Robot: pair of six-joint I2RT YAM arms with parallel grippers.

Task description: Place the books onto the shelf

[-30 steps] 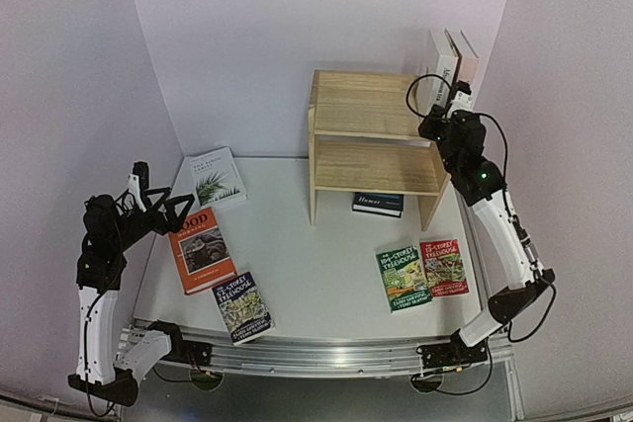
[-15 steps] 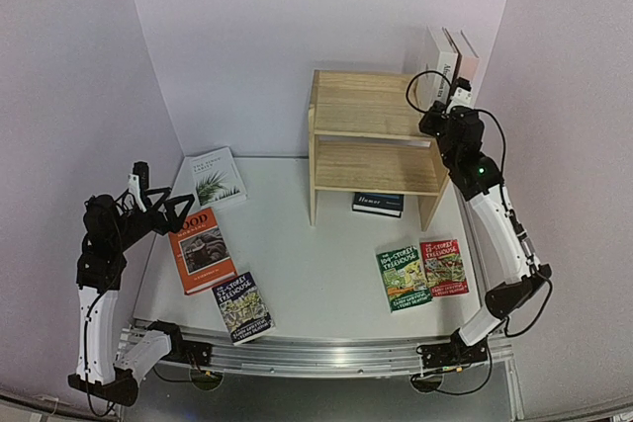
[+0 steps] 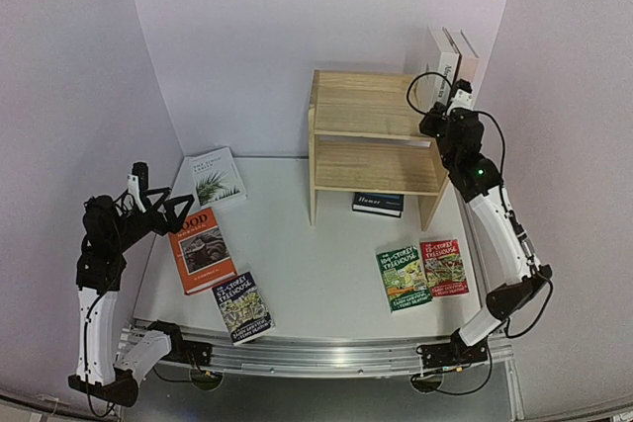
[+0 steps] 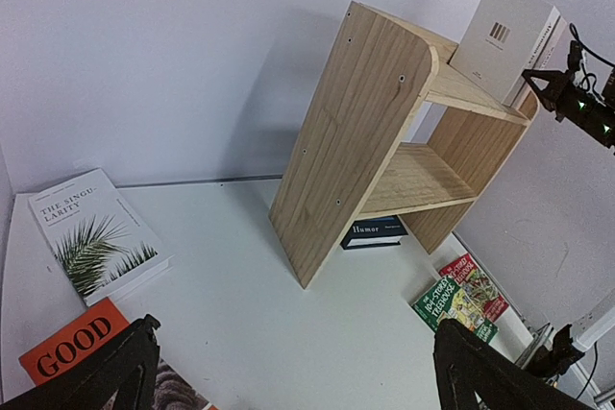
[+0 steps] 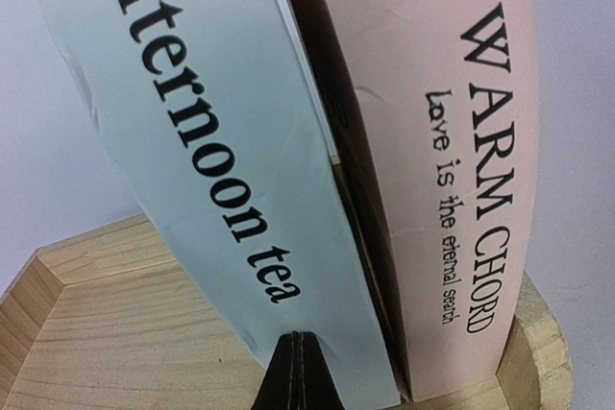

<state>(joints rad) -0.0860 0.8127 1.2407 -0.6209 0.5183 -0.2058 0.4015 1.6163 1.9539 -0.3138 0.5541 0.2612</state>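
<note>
A white table [image 3: 307, 244] forms the floor of a three-sided booth. A back wall [image 3: 247, 37], pale with a faint lilac cast, rises from the table's far edge. In the left wrist view a thin dark seam [image 4: 192, 181] runs where wall and table meet. A left wall [image 3: 69, 76] and a right wall [image 3: 569, 96] of the same pale tone stand along the table's two sides, spreading apart toward its near edge. Soft grey shadows lie on the back wall above the table's far right part. A ribbed silver metal rail [image 3: 326, 355] runs along the table's near edge, across almost its whole width.
</note>
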